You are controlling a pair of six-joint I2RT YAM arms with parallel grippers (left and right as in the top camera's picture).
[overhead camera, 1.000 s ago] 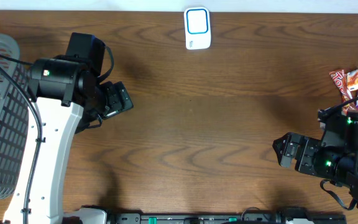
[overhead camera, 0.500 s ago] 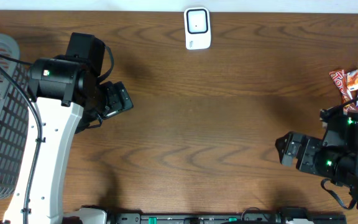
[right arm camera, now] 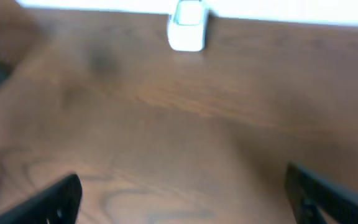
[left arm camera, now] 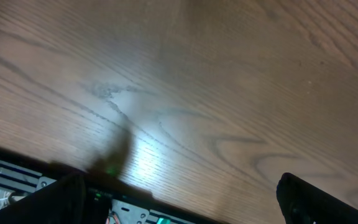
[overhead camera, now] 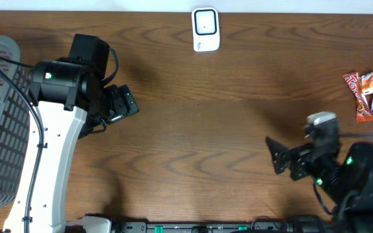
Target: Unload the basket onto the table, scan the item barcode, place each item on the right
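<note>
Now: L end effector (overhead camera: pixel 127 105) at 9 o'clock, R end effector (overhead camera: pixel 272 155) at 4, both released, empty. White scanner (overhead camera: pixel 206 29) at 12, snack pkts (overhead camera: pixel 370 95) at 3, on tabletop (overhead camera: pixel 199 116).

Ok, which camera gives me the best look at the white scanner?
Overhead: the white scanner lies sharp and whole near the far edge of the table. Right wrist shows it small and blurred; left wrist misses it.

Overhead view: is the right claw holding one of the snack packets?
No, the right claw is open over the table, apart from the snack packets at the right edge.
</note>
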